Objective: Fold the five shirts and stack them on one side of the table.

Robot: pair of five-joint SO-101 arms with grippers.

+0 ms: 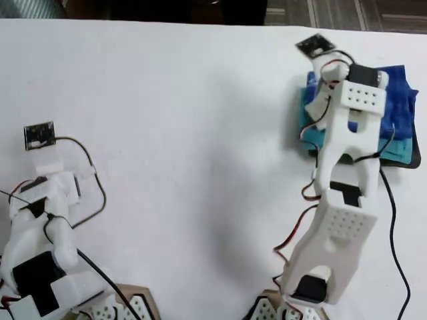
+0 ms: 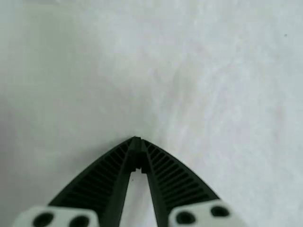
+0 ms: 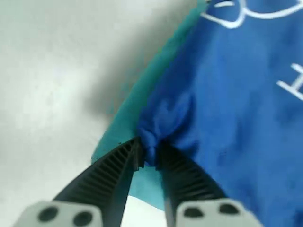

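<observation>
At the table's (image 1: 200,100) two-o'clock edge the right gripper (image 3: 150,153) has its jaws nipped onto a bunched edge of the blue shirt (image 3: 236,94), which lies on a teal shirt (image 3: 125,132), likely to square it up, while the left gripper (image 2: 136,144), closed on nothing, hangs out of the way over bare tabletop at eight o'clock.

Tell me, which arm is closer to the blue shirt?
Right. The right gripper pinches a fold of the blue shirt atop the teal shirt; the left gripper sits shut over bare table, far off on the opposite side.
</observation>
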